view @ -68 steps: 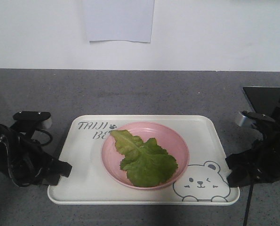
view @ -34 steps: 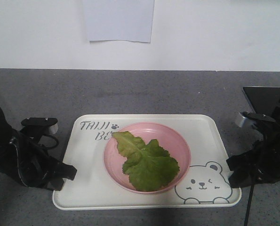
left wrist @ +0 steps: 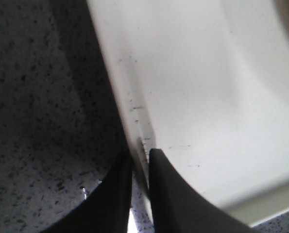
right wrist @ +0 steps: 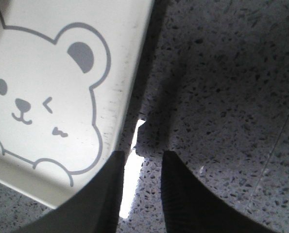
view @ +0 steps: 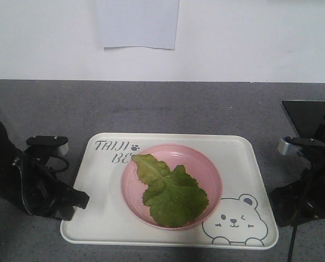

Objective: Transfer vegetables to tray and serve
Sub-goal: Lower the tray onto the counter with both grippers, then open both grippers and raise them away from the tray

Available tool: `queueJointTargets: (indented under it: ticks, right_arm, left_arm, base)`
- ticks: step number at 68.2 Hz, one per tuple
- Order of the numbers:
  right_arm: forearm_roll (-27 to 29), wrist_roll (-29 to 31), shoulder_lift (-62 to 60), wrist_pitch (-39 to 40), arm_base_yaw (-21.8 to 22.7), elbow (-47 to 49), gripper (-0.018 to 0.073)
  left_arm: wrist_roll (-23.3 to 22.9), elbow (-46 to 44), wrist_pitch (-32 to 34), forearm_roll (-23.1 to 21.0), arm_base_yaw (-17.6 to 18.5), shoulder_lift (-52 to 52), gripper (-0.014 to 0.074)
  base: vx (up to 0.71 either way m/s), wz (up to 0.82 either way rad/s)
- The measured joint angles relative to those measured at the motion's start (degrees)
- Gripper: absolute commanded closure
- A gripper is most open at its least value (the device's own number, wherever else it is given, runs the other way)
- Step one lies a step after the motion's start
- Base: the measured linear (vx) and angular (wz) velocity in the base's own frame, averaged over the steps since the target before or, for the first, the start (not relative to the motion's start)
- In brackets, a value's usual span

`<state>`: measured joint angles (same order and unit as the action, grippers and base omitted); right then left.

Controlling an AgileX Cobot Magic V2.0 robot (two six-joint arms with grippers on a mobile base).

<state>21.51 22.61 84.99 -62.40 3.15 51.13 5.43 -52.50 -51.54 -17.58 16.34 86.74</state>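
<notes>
The vegetables, one green crinkled lettuce leaf (view: 170, 194), lie in a round pink plate (view: 210, 170) in the middle of the cream tray (view: 102, 180). My left gripper (view: 80, 199) is at the tray's left rim. In the left wrist view the tray (left wrist: 197, 97) has its thin rim pinched between the two dark fingers of the left gripper (left wrist: 141, 158), which is shut. My right gripper (view: 275, 204) stands just off the tray's right edge. In the right wrist view the right gripper (right wrist: 142, 158) is open over bare counter, with the tray (right wrist: 37, 58) beside its left finger.
The tray rests on a grey speckled counter (view: 162, 109) in front of a white wall. A sheet of paper (view: 137, 24) hangs on that wall. A flat black object (view: 307, 114) lies at the back right, behind my right arm.
The tray came down a little with my left gripper on its rim. My right gripper has drawn back to the right, off the tray's edge, and that corner sits lower.
</notes>
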Motion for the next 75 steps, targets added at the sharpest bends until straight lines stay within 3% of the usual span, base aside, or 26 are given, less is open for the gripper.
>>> queueJointTargets:
  ticks: [14, 22, 43, 55, 75]
  right_arm:
    - [0.0, -0.1, 0.0, 0.0, 0.0, 0.0, 0.0260]
    - [0.0, -0.1, -0.8, -0.1, 0.0, 0.0, 0.0260]
    - [-0.2, -0.1, -11.5, -1.5, 0.0, 0.0, 0.0275]
    - [-2.0, -0.4, -19.9, -2.5, 0.0, 0.0, 0.0293]
    - [-6.3, -3.4, -36.1, -3.5, 0.0, 0.0, 0.0303]
  left_arm:
    - [0.4, 0.0, -0.5, 0.6, 0.0, 0.2, 0.0253]
    - [0.5, 0.0, -0.9, 1.6, 0.0, -1.0, 0.0188]
    - [0.5, 0.1, -1.0, 5.0, 0.0, -14.0, 0.0185]
    - [-0.6, 0.3, -1.8, 10.8, 0.0, -24.9, 0.0185]
    - [-7.9, 8.2, -2.0, 22.3, 0.0, -40.7, 0.0185]
  base:
    - [0.00, 0.00]
    - [0.00, 0.00]
    - [0.00, 0.00]
    - [0.00, 0.00]
    - [0.00, 0.00]
